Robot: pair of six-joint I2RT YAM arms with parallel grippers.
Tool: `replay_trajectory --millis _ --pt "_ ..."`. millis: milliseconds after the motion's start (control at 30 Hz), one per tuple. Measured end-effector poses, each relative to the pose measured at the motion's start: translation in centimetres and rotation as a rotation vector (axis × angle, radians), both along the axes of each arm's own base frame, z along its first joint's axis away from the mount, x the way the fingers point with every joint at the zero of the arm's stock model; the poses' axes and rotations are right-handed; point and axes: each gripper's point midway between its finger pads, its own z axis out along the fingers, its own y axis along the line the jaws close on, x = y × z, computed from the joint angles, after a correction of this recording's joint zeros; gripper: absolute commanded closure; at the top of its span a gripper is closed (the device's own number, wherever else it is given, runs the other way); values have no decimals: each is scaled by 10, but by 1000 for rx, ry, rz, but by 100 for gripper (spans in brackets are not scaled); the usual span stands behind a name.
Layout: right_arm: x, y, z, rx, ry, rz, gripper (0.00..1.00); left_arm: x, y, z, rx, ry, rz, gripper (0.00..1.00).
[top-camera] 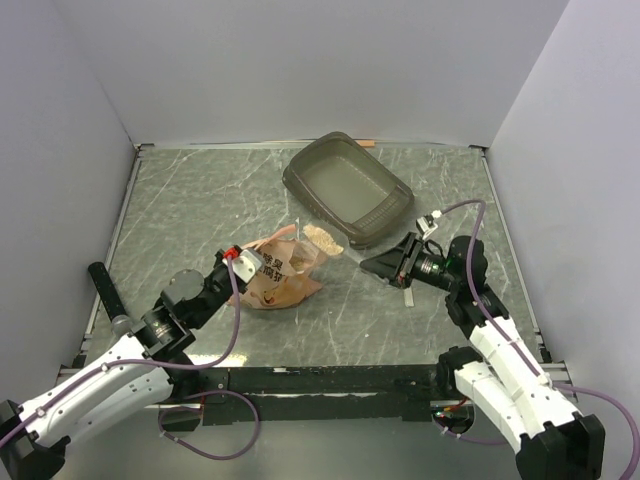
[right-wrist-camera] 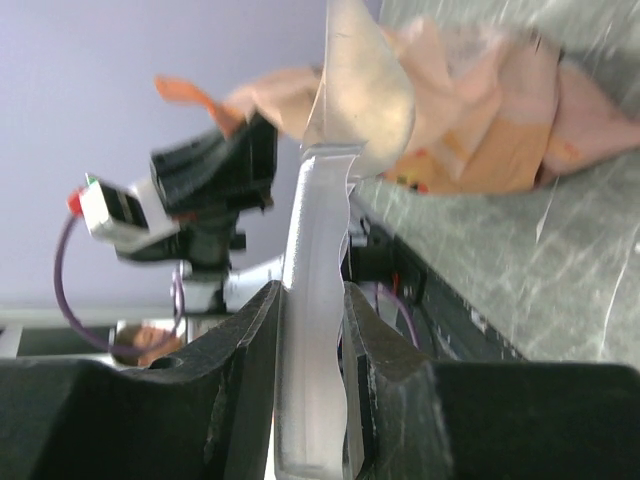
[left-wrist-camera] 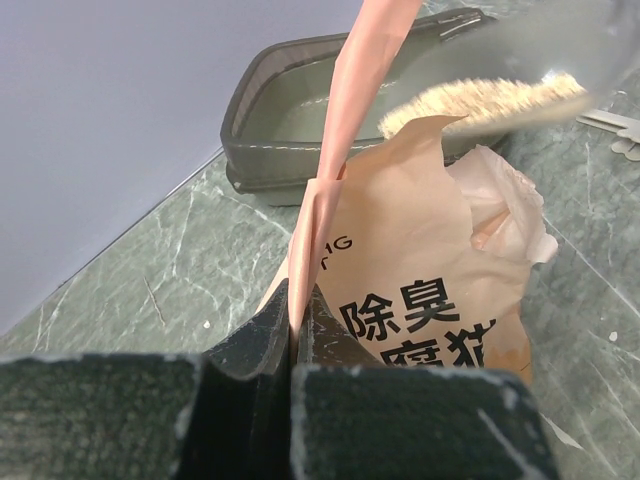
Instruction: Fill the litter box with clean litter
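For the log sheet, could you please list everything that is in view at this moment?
litter box: one, grey-brown translucent, far side of the table, right of centre.
bag: one, orange-pink with black print, middle of the table, one edge pulled upward.
scoop: one, clear plastic, held over the bag's mouth, near the litter box.
clean litter: one heap, pale tan, in the scoop.
table: one, grey-green marbled, under everything.
left tool: one, black, shut on the bag's edge.
right tool: one, black, shut on the scoop's handle.
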Motion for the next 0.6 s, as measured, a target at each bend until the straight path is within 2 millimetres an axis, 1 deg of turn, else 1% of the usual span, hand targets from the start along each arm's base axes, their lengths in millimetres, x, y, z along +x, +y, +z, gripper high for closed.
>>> replay_trajectory --millis 200,300,433,600 --pt "33 -5 11 -20 -4 -110 100 -1 0 0 -8 3 3 99" --pt "54 -9 9 -40 10 -173 100 -1 1 1 -11 2 3 99" --pt "86 -19 -2 -70 40 -262 100 -3 1 1 -12 4 -2 99" --pt "127 -34 -26 -95 88 -350 100 -5 -1 1 -10 5 -11 99"
